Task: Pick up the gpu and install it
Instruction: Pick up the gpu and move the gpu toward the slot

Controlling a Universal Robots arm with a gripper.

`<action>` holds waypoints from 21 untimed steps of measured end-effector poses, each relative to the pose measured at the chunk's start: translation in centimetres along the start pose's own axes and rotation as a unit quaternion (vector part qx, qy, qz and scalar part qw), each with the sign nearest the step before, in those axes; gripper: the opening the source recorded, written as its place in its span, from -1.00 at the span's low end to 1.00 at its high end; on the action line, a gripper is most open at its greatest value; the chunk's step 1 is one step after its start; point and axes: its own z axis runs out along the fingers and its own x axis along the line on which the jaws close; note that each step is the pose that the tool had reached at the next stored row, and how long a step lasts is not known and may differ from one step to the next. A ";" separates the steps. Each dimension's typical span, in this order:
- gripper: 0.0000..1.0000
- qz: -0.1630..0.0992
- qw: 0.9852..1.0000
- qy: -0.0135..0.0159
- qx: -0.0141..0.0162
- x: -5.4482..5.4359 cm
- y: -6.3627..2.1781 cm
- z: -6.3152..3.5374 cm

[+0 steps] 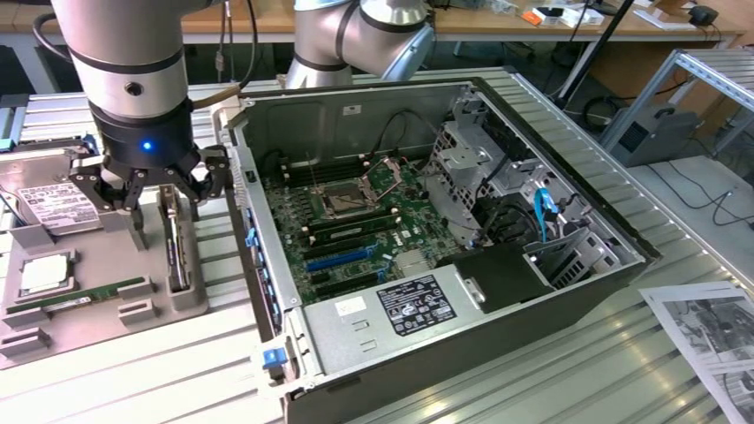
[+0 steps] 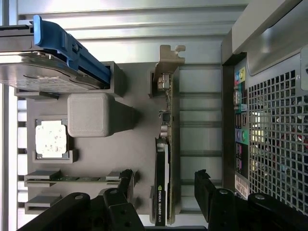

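The gpu [image 1: 177,252] stands on its long edge in a slot of the grey parts tray [image 1: 177,311]. The tray lies at about nine o'clock from the open computer case [image 1: 566,177] in the exterior view. Seen there, the card's long axis runs roughly from twelve to six o'clock, parallel to the near wall of the case. In the wrist view the gpu [image 2: 163,159] shows as a thin dark strip with its silver bracket [image 2: 171,55] at the far end.

The gripper [image 1: 165,216] hangs directly over the card with its jaws wide apart and nothing held. In the wrist view the gripper [image 2: 164,173] straddles the black, labelled stretch of the card away from the bracket, one finger on each flat face. Both fingers [image 2: 126,183] stand clear of the board, with tray showing in the gaps. We judge the jaws are set across the thin dimension, square to the long axis. A straight drop and squeeze would then take the card by its faces.

Further out on the tray, toward nine o'clock from the card, sit the hard drive [image 1: 53,208], the processor [image 1: 45,274] and the green memory stick [image 1: 83,296]. Inside the case, the motherboard [image 1: 353,221] lies exposed at about three o'clock from the gripper.
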 end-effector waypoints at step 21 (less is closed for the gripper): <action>0.26 0.000 1.000 -0.002 0.002 -0.1 0.00 0.05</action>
